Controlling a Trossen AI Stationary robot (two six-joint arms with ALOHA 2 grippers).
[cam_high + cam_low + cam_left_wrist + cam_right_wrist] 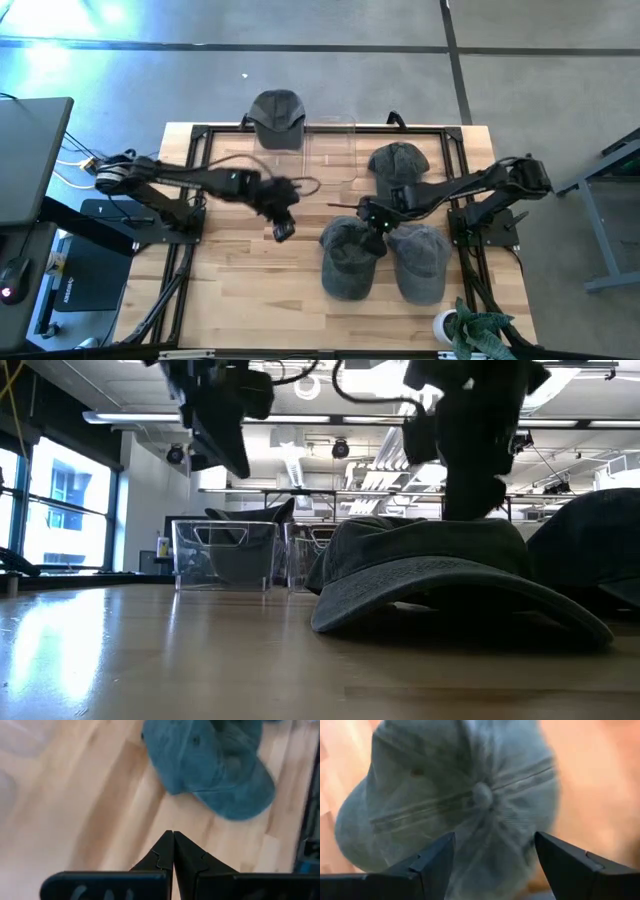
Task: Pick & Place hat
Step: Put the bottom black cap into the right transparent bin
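Right pincer apart above hat crown; I should lower squarely, pinch fabric. Left pincer together, idle.

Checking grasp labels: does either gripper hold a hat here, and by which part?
Nothing is held. The right gripper stands open above a hat's crown; the left gripper is shut on nothing.

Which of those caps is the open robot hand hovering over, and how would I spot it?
Start at the wooden table and look at its right half, where three grey caps lie close together. The right hand, fingers spread, hangs above the left cap of the front pair. Its neighbour cap lies to its right, and the third cap sits farther back.
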